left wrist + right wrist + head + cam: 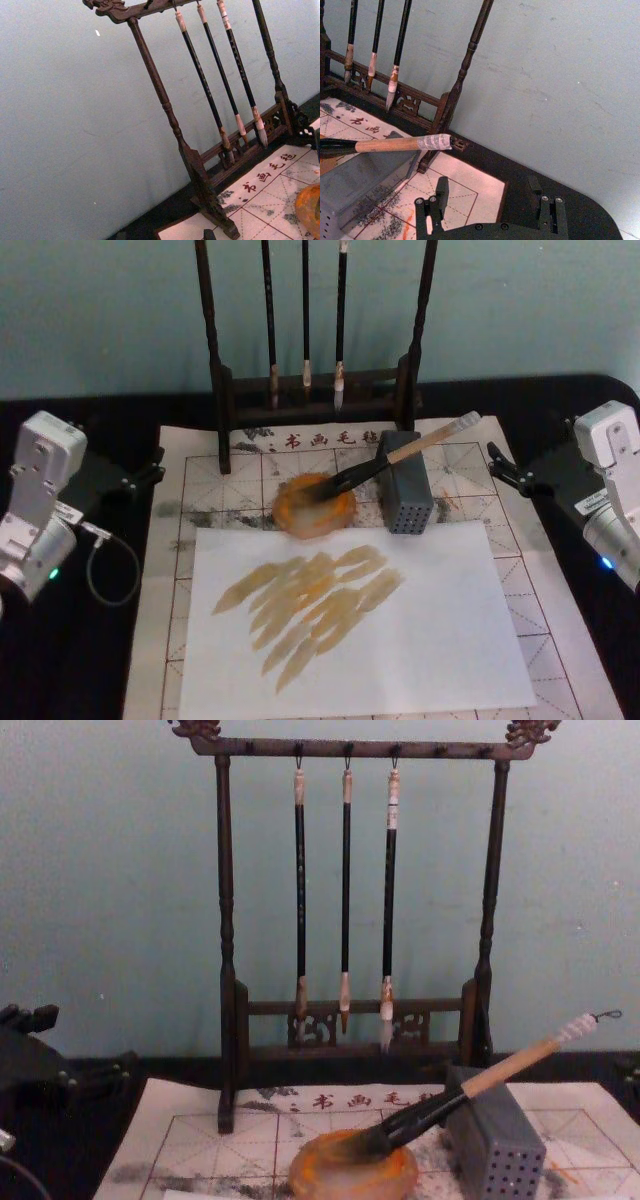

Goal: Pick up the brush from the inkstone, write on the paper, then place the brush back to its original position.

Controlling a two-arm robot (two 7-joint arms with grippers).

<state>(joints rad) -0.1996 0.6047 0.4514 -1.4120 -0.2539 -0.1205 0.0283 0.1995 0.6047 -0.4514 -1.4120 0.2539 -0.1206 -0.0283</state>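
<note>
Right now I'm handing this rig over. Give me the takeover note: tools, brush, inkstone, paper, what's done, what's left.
Left tool: parked off the paper's left edge, away from the brush.
Right tool: open, empty, parked off the right edge.
Large light-wooden-handled calligraphy brush: bristles in the round orange-rimmed inkstone, handle propped on the grey perforated block.
Whitish grid-printed paper: lies under a plain white sheet that carries yellow-brown strokes.
Done: strokes are down and the brush sits at the inkstone, so the job looks finished.
Left: probably nothing. Which run made the strokes cannot be told.
</note>
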